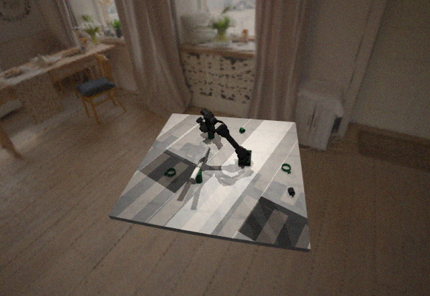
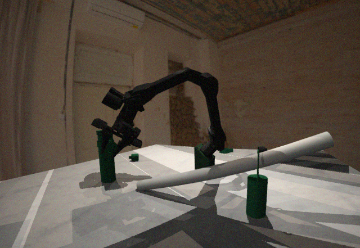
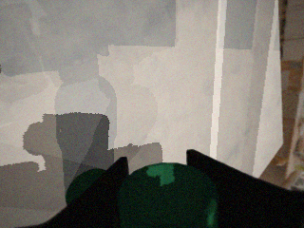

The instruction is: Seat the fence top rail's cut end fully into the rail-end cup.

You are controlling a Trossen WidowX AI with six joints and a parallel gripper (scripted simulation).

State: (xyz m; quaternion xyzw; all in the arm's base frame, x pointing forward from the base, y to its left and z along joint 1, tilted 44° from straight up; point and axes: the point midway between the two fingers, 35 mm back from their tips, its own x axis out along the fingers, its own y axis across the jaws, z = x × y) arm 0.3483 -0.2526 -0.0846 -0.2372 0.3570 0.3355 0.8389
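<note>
The big green post stands upright. The green rail-end cup is up near the post's top, on the side toward the rail. My gripper is shut on the cup, one finger on each side; the fingers hide much of the cup and band. The pale rail slopes through the loop cap on the short green post. The rail's low end is near the table top, outside the cup and apart from my fingers.
A small green fitting lies near the arm's base. One green ring lies beyond the short post; another green ring and a black piece lie on the base's other side.
</note>
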